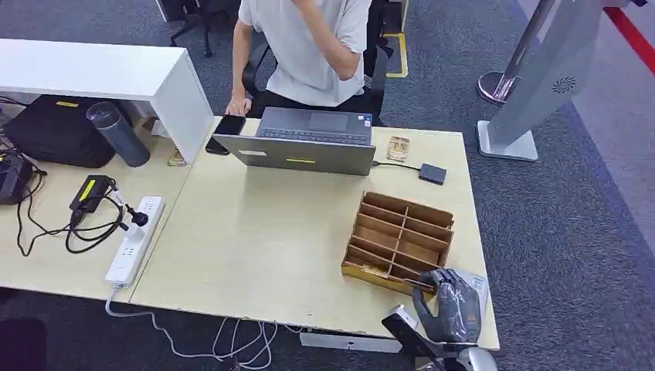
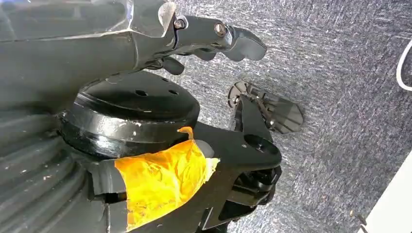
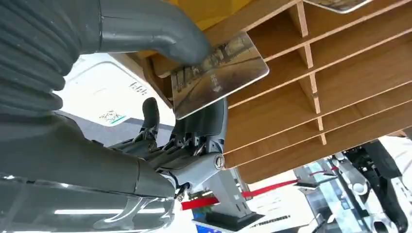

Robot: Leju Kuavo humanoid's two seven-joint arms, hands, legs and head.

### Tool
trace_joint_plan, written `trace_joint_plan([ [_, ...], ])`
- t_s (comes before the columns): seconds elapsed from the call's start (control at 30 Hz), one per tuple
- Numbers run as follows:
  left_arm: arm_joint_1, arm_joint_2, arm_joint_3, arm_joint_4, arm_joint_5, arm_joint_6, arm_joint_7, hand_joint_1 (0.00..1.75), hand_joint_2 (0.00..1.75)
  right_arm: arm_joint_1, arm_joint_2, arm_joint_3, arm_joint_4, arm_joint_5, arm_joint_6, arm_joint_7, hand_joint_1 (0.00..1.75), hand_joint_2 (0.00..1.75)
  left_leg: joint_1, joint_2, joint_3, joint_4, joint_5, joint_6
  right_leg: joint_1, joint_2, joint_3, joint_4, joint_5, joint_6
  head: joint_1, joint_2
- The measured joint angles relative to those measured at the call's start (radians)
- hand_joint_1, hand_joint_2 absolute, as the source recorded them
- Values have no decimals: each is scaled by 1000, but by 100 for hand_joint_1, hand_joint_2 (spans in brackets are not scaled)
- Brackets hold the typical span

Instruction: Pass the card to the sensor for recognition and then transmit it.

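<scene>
Pinching one card (image 3: 218, 73) — right hand (image 1: 454, 308) beside one wooden rack (image 1: 398, 241).

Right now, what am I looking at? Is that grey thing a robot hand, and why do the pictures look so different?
Yes, that is a robot's right hand. One camera sits high on the robot and looks down at a desk. On it are a wooden box with slots, a laptop and a power strip; a person sits behind. A camera at the right wrist shows the thumb and fingers pinching a card beside the box. The left wrist camera shows the left hand above grey carpet, holding nothing.
</scene>
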Motion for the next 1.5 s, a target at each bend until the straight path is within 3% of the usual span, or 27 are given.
trace_joint_plan([
  [1.5,0,0,0,0,3,0,-4,0,175,-3,-22,11,-20,-9,-4,1,103,175,0,0,0,0,0,0,0,0,0,0,0,0,0,0],
])
